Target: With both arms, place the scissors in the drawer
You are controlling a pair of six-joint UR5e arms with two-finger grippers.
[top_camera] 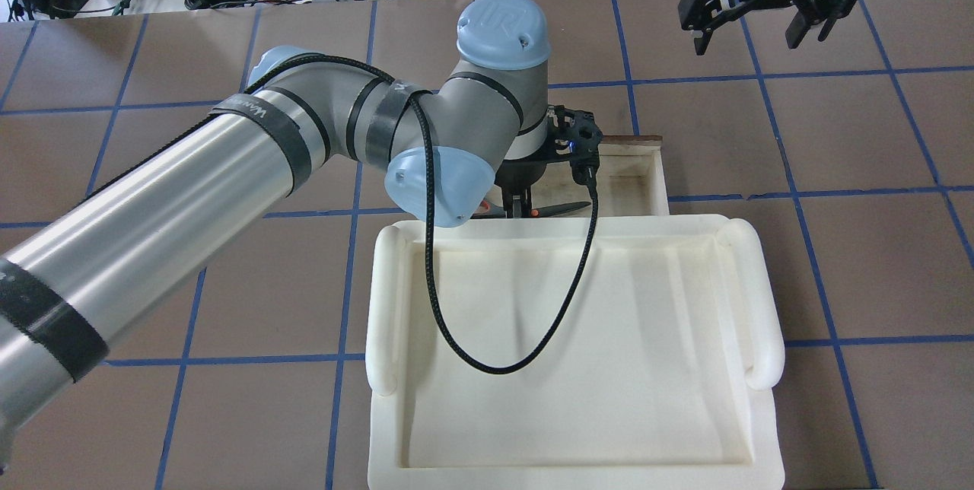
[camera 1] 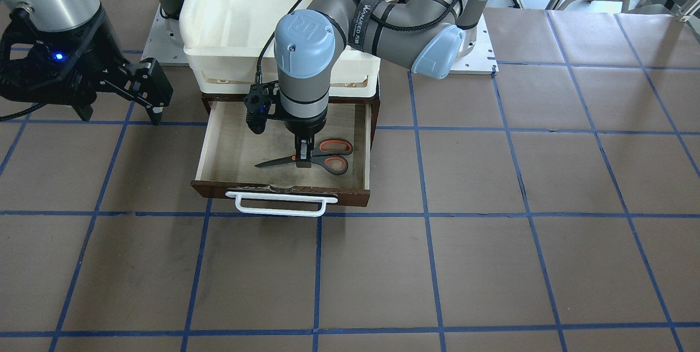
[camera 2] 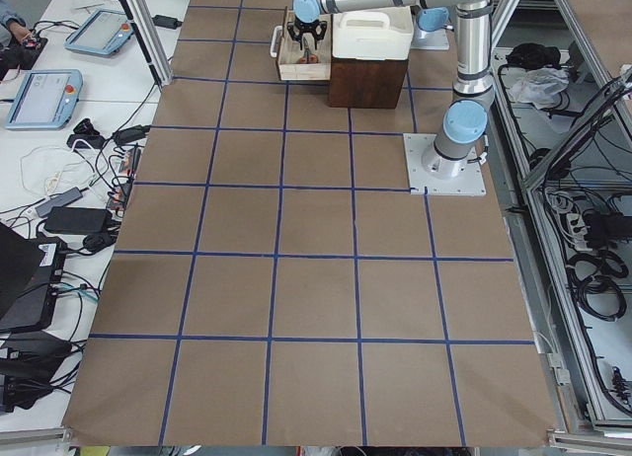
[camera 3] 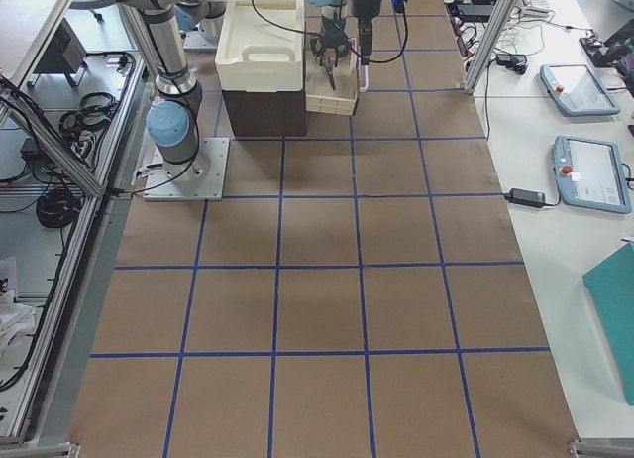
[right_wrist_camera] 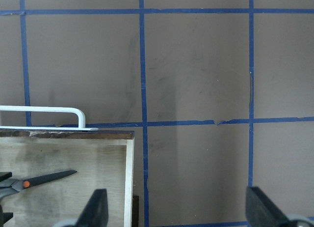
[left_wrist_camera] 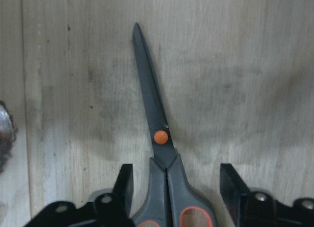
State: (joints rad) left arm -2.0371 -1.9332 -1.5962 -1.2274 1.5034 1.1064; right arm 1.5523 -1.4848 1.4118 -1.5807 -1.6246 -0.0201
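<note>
The scissors (camera 1: 276, 162) lie flat on the pale floor of the pulled-out drawer (camera 1: 284, 192), blades pointing toward the view's left. My left gripper (camera 1: 303, 162) hangs straight down into the drawer over the scissors' pivot. In the left wrist view the scissors (left_wrist_camera: 157, 128) lie between the two fingers of my left gripper (left_wrist_camera: 177, 170), with a gap on each side, so it is open. My right gripper (top_camera: 753, 18) is open and empty above the table beside the drawer. Its wrist view shows the drawer's corner (right_wrist_camera: 129, 178) and the scissors (right_wrist_camera: 44, 179).
A white plastic tray (top_camera: 571, 338) sits on top of the dark cabinet behind the drawer. The drawer's white bar handle (camera 1: 279, 204) sticks out toward the table's middle. Brown table with a blue tape grid lies all around.
</note>
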